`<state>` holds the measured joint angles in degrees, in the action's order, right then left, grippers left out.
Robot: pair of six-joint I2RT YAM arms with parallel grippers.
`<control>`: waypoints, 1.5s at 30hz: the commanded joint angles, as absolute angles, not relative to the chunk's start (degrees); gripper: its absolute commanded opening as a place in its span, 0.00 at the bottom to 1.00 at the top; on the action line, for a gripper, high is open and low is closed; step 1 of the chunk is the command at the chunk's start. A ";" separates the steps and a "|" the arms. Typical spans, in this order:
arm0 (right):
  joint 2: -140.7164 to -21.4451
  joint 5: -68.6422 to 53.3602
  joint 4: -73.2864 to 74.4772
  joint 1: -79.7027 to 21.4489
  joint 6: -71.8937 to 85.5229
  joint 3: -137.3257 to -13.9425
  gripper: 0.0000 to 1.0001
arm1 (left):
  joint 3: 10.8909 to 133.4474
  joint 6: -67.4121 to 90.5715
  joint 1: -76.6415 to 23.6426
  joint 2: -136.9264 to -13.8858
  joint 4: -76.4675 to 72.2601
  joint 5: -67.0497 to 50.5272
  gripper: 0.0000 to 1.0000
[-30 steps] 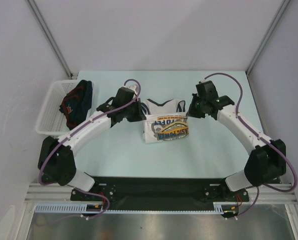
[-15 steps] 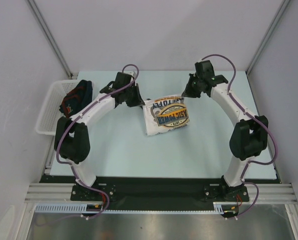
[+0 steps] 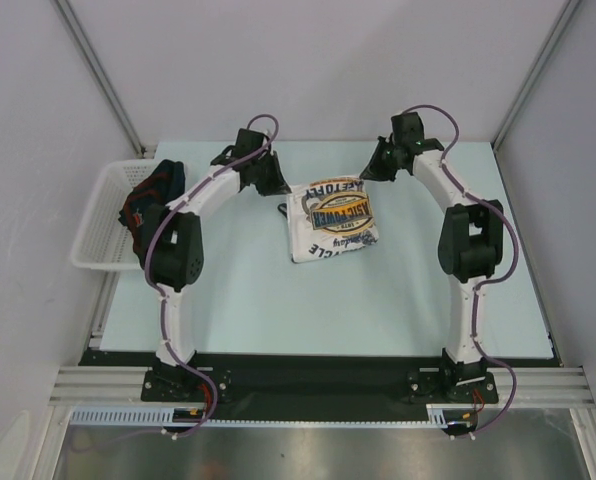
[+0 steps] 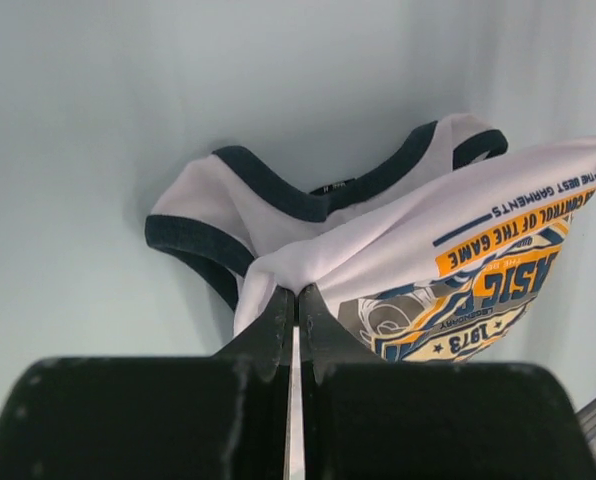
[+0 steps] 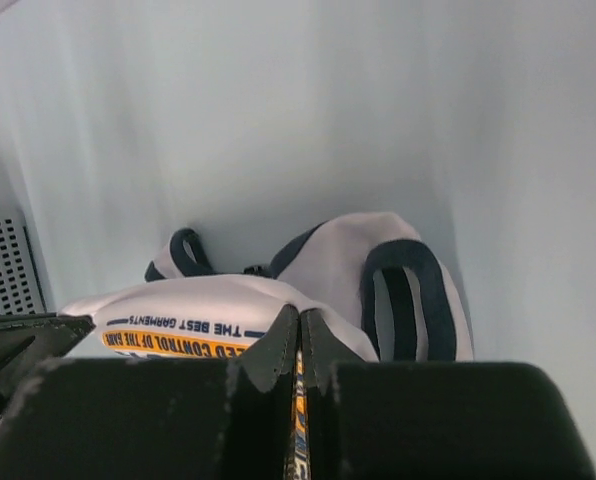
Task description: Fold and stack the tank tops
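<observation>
Left end effector (image 4: 296, 296): fingers pressed together, pinching a fold of the white cloth tank top with dark trim and yellow-blue print (image 3: 333, 222). Right end effector (image 5: 298, 320): pinching its printed edge likewise. Crumpled navy cloth tank top (image 3: 156, 200) sits in the white mesh basket (image 3: 96, 235). White top lies right of basket, on the pale surface (image 3: 278, 300).

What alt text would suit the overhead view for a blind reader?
Two robot arms reach across a pale table, the left gripper and right gripper each pinching a far corner of a folded white tank top, print facing up. A navy tank top lies bunched in a white basket at the left.
</observation>
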<state>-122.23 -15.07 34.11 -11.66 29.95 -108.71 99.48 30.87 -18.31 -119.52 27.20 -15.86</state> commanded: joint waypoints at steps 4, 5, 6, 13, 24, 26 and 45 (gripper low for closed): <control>-129.81 -19.59 30.50 -10.46 30.58 -119.88 0.07 | 104.50 30.06 -16.35 -122.96 27.16 -15.73 0.01; -130.60 -19.69 29.71 -10.46 30.76 -120.75 0.14 | 104.33 30.41 -16.26 -123.66 26.90 -15.82 0.01; -131.48 -19.86 29.10 -10.46 30.85 -120.76 0.21 | 104.24 30.50 -15.82 -123.92 26.63 -15.99 0.01; -127.03 -21.98 22.68 -11.60 28.83 -113.50 0.61 | 103.71 29.98 -14.50 -124.28 26.71 -14.77 0.41; -112.33 -31.72 12.92 -13.01 26.63 -91.15 0.27 | 95.28 30.32 -16.17 -110.66 22.69 -16.69 0.62; -111.80 -34.62 11.79 -13.53 27.77 -88.61 0.20 | 94.75 31.99 -18.27 -110.30 20.05 -20.55 0.59; -123.58 -45.28 -10.21 -6.86 40.88 -67.50 0.01 | 108.72 37.98 -15.65 -137.29 13.54 -29.45 0.49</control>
